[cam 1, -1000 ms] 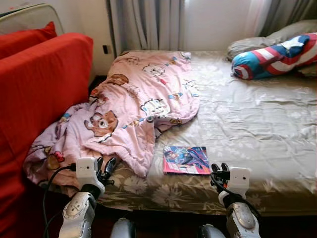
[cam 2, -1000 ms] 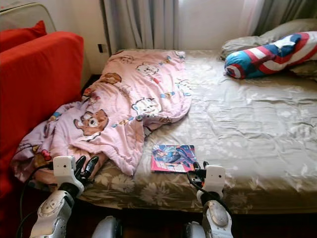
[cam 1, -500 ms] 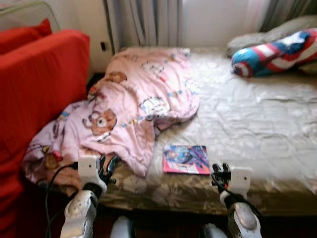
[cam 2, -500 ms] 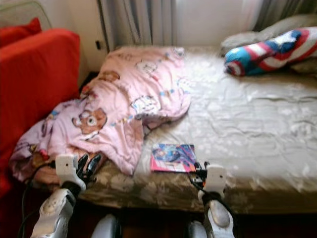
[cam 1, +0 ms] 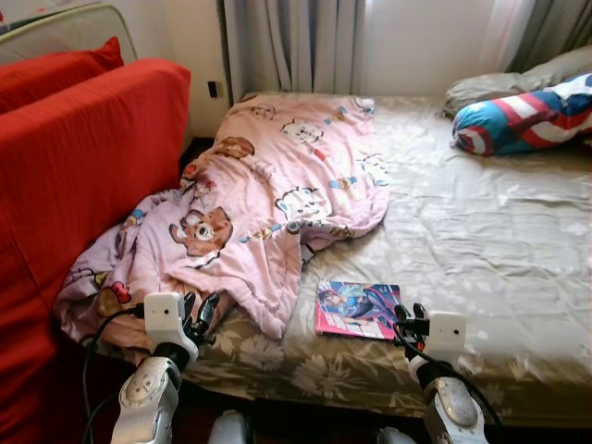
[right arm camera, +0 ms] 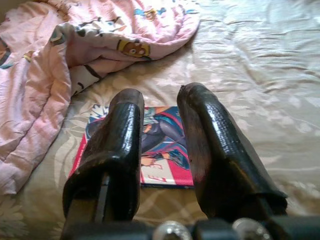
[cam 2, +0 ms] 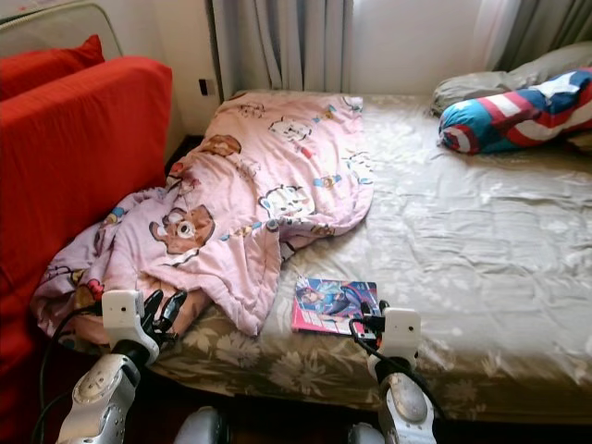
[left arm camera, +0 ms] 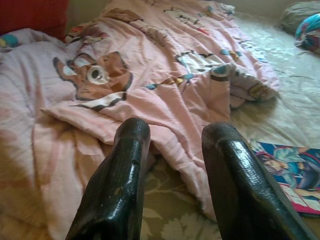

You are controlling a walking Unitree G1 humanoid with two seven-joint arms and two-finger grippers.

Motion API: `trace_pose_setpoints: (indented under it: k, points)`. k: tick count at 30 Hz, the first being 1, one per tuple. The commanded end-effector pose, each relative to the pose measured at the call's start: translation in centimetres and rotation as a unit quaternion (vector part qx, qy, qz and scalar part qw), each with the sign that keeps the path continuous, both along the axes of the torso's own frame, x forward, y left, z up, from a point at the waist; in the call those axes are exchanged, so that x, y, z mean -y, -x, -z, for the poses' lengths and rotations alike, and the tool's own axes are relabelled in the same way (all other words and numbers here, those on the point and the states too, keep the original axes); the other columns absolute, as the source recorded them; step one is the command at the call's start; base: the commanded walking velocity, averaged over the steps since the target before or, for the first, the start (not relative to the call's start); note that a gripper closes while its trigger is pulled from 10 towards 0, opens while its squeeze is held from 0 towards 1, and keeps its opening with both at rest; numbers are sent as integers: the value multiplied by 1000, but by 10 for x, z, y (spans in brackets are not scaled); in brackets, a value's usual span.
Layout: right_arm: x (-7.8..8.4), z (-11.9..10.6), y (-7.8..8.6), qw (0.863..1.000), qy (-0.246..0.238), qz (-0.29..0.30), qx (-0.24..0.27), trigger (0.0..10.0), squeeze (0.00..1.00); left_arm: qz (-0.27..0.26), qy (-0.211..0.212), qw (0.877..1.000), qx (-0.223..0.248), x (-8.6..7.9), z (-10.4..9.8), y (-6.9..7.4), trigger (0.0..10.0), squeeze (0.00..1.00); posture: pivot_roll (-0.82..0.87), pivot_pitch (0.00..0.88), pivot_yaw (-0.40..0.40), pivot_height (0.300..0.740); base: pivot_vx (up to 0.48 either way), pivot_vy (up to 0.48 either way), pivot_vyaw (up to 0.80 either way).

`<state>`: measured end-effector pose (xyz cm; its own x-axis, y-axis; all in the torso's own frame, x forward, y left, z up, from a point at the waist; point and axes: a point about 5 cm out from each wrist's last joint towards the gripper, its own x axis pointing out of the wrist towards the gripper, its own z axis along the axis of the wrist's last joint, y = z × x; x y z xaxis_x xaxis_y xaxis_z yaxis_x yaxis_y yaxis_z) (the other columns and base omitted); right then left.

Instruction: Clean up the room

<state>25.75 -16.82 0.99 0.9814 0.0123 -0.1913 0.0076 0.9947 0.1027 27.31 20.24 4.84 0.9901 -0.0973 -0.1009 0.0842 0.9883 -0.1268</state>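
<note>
A pink cartoon-print blanket [cam 1: 268, 199] lies rumpled over the left half of the bed [cam 1: 481, 222] and spills off its near left corner. A colourful comic book [cam 1: 357, 310] lies flat near the bed's front edge, just right of the blanket. My left gripper [cam 1: 197, 314] hovers open at the blanket's hanging corner, its fingers [left arm camera: 125, 170] apart with nothing between them. Just short of the comic book [right arm camera: 165, 145], my right gripper [cam 1: 408, 318] is held open, touching nothing.
A red sofa [cam 1: 74, 176] stands close along the bed's left side. A striped star-print bolster [cam 1: 523, 116] and a grey pillow [cam 1: 518, 79] lie at the bed's far right. Curtains [cam 1: 291, 46] hang behind the bed.
The whole picture has shifted slightly to the right, so the camera turned a little left. Both grippers hold the same low pose by the bed edge.
</note>
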Motion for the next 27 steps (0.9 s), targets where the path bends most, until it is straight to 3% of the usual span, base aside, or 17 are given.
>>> trace_pose_setpoints:
  k: [1,27]
  points:
    - [0,2,1,1000,-1,0,-5,10000,0,-2,4,1000,-8,-2,1,0,10000,0,-21,16,1,629,270,0,0]
    - [-3,3,0,1000,-2,-8,-9,10000,0,-3,5,1000,-6,-2,1,-1,10000,0,-21,16,-2,629,299,0,0]
